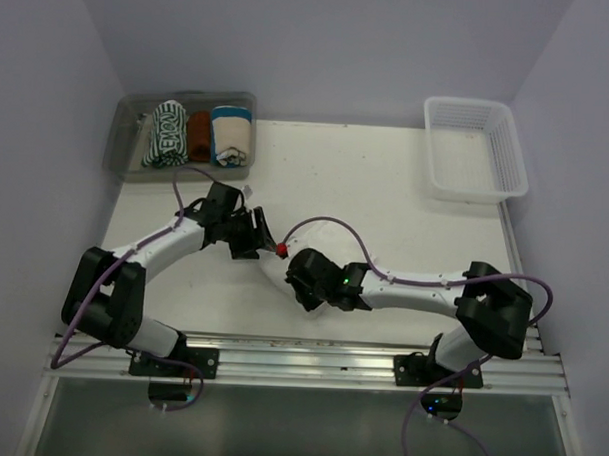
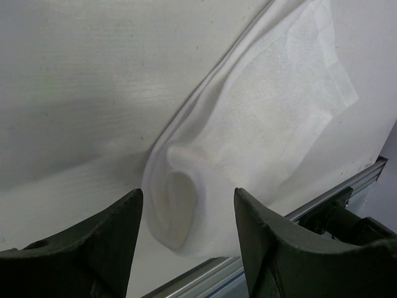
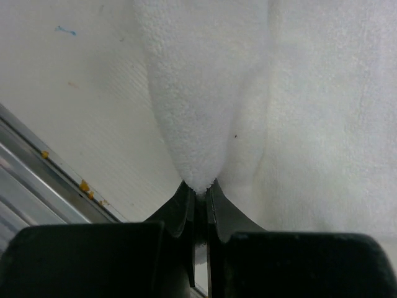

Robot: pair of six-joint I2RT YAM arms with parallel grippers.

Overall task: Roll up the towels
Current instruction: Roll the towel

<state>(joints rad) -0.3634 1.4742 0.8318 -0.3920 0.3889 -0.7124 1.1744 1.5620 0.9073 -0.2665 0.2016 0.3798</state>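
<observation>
Left gripper (image 1: 246, 236) and right gripper (image 1: 303, 278) meet over the white towel (image 1: 270, 269) mid-table; the striped towel (image 1: 166, 133) lies rolled in the bin (image 1: 122, 147). Left wrist: jaws apart astride a loose roll. Right wrist: jaws clamped on a fold; rolling looks unfinished.

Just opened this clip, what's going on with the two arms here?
Both arms are working on the white towel lying mid-table. The right claw is shut, pinching a fold of it. The left claw is open, straddling a loosely curled end of the same towel. The striped towel sits in the clear bin at the back left.
</observation>
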